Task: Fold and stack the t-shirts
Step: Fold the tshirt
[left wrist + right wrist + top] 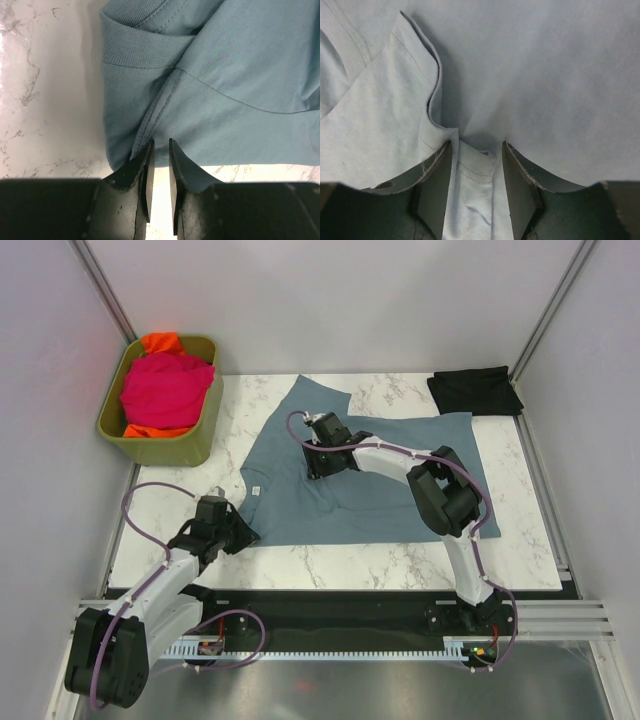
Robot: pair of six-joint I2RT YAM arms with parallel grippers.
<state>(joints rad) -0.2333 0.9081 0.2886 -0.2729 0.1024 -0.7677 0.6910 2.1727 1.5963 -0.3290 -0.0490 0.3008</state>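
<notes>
Blue-grey t-shirt (300,510) lies spread across the middle of the counter (400,560). Right gripper (475,145), over its centre: jaws apart, astride a raised fold. Left gripper (160,144), at its near-left edge: jaws nearly together, no cloth is pinched.

A table (330,565) with a white, grey-veined marble top fills the middle of the booth. Plain pale grey walls (330,300) close it in at the back and on both sides, with slanting metal posts (105,285) at the back corners. An olive-green bin (205,435) stands at the far left corner. Metal rails (560,615) run along the near edge. The light is soft and even.
</notes>
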